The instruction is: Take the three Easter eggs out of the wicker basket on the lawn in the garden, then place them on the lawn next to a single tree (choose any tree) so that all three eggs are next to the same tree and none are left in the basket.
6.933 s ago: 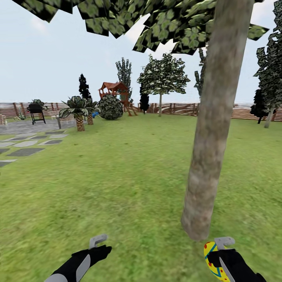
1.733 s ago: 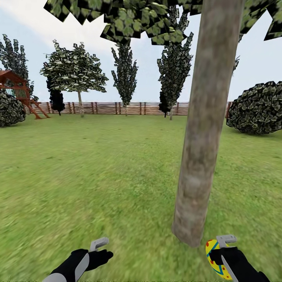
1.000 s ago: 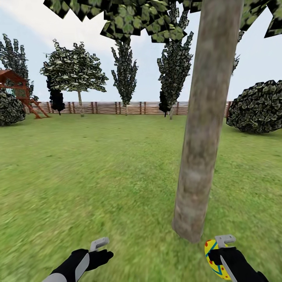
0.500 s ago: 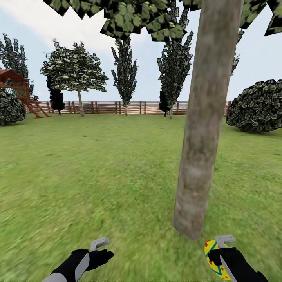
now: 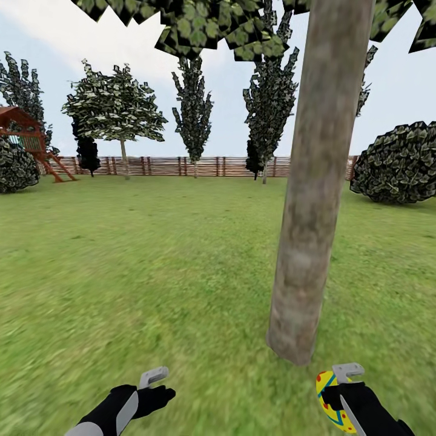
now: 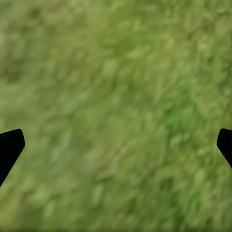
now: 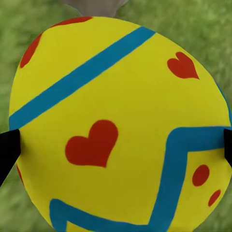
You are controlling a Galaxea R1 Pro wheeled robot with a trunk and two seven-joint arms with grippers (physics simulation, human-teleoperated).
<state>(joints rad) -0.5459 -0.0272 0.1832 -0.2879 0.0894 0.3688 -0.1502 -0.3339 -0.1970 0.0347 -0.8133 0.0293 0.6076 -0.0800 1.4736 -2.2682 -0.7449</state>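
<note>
A thick mottled grey-brown tree point(image 5: 315, 200) rises from the lawn point(image 5: 151, 266) just ahead and to the right, and its base meets the grass close in front of my right arm. My right gripper point(image 5: 340, 387) is shut on a yellow Easter egg point(image 5: 327, 401) with red marks and blue bands. In the right wrist view the egg point(image 7: 121, 130) sits between the dark fingertips point(image 7: 7, 147), with grass behind it. My left gripper point(image 5: 154, 378) hangs low over the grass, open and holding nothing point(image 6: 116, 145). The wicker basket and the other two eggs are out of view.
A brown slat fence point(image 5: 200, 166) closes the far side of the garden. Dark narrow trees point(image 5: 194, 109) and another leafy tree point(image 5: 115, 112) stand before it. A big round bush point(image 5: 396, 163) is at the right, and a red play structure point(image 5: 27, 136) with a bush point(image 5: 15, 169) at the left.
Since the oldest frame the camera has swung right, away from the paving. Over the last second the whole picture only creeps; the trunk's base sits slightly higher. Both arms keep their pose, egg still held.
</note>
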